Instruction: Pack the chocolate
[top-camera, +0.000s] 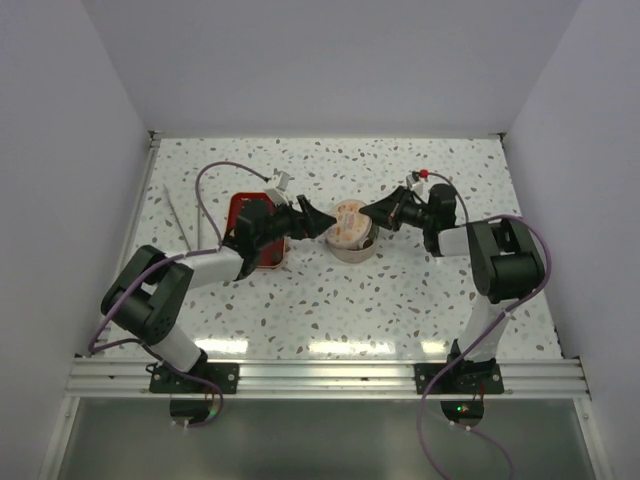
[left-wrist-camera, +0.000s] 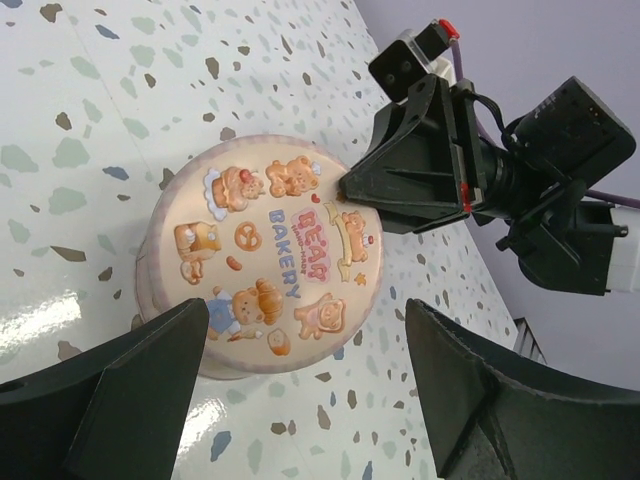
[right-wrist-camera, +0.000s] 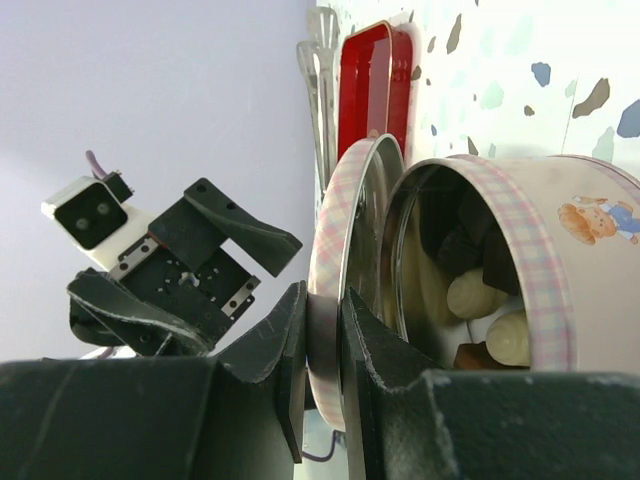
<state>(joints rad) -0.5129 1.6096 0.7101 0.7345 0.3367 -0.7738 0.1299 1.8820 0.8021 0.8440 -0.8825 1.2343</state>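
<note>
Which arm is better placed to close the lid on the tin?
Probably right. The right pincer is shut on the rim of the lid, which stands tilted over the tin. The left pincer is open beside the tin, holding nothing.

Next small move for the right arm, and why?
Probably lower the held edge of the lid onto the tin. The right gripper pinches the lid's rim, a gap on that side shows the chocolate already inside, and the left gripper is open near the tin, holding nothing.
</note>
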